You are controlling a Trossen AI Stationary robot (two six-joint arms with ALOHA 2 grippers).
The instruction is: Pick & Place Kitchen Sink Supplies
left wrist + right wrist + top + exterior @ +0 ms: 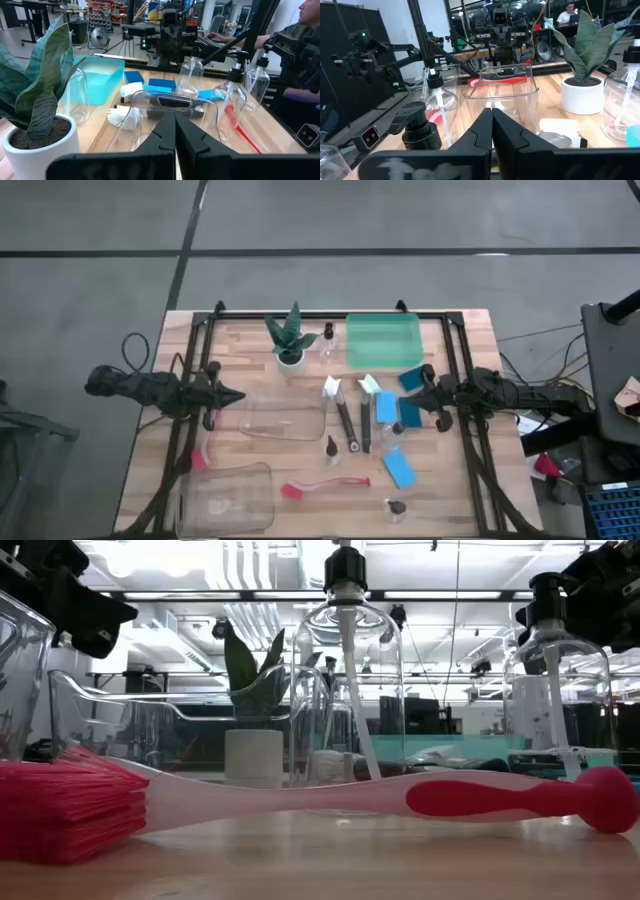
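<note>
Blue sponges [398, 467] [386, 406] lie right of centre, one sponge [411, 379] by my right gripper [412, 393], which is shut and holds nothing. Two white-headed brushes [345, 418] with black handles lie at the middle. One red brush [325, 485] [500, 798] lies near the front edge, and another red brush [200, 455] lies at the left. Small clear bottles [331, 448] [396, 507] [327, 345] stand about. At the left, my left gripper [232, 395] is shut and holds nothing. Both point inward over the table, with jaws closed in the wrist views [175, 125] [491, 120].
A clear bin [285, 415] sits at the centre and another clear bin [225, 495] at the front left. A green tray [383, 340] is at the back, next to a plant in a white pot [290, 345]. A person sits beyond the table [567, 12].
</note>
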